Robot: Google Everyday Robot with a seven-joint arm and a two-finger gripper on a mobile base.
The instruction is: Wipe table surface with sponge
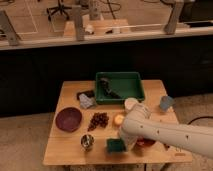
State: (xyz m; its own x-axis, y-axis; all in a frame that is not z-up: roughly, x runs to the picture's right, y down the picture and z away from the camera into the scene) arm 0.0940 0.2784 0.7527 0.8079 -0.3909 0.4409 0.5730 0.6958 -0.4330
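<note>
No writing can be read anywhere, not even on the claw down at the sponge.

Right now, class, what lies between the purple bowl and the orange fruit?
In the camera view, a bunch of dark grapes lies between the purple bowl and the orange fruit. The gripper is down at the green sponge.

On the table, the bin sits at the back and the bowl at left, with grapes just right of it. Near the front edge the sponge lies right of the metal cup, the gripper down by it.
</note>
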